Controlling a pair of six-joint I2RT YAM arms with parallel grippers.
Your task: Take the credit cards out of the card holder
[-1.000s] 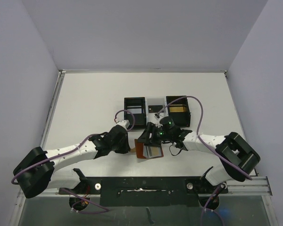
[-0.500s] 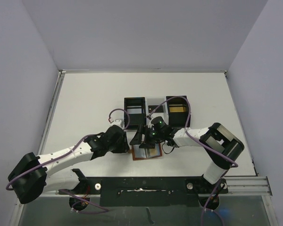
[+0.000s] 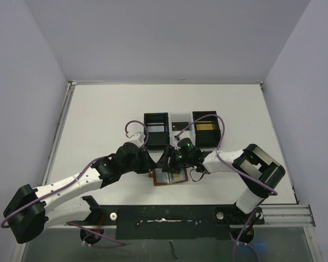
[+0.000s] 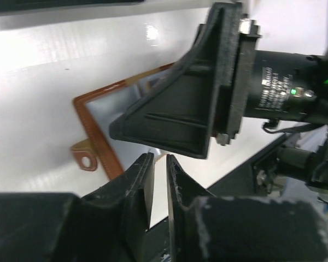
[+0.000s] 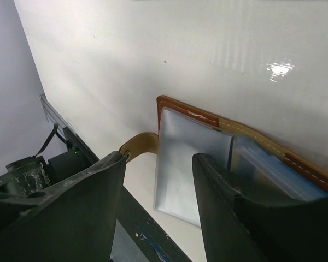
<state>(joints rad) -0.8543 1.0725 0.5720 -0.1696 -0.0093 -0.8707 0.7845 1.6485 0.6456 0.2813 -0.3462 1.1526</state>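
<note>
The card holder (image 3: 169, 178) lies open and flat on the table, brown leather border (image 4: 93, 123) up and blue-grey pockets (image 5: 191, 158) showing. Its snap tab (image 5: 139, 143) sticks out to the left. My right gripper (image 3: 170, 161) hangs open over its left half; one fingertip (image 5: 216, 180) rests on the pocket and the tab lies between the jaws. My left gripper (image 4: 159, 161) is raised above the holder's left edge, its jaws a narrow slit apart with nothing between them. A gold-tan credit card (image 3: 206, 126) lies in the tray's right compartment. I cannot tell whether cards sit in the pockets.
The black-and-white tray (image 3: 146, 128) stands just behind the card holder, its left compartment dark. The two grippers are nearly touching above the holder. The black base rail (image 3: 169, 215) runs close in front of it.
The card holder, tilted up a second ago, now lies flat. The left arm has lifted away from it. The right gripper shifted left over it.
</note>
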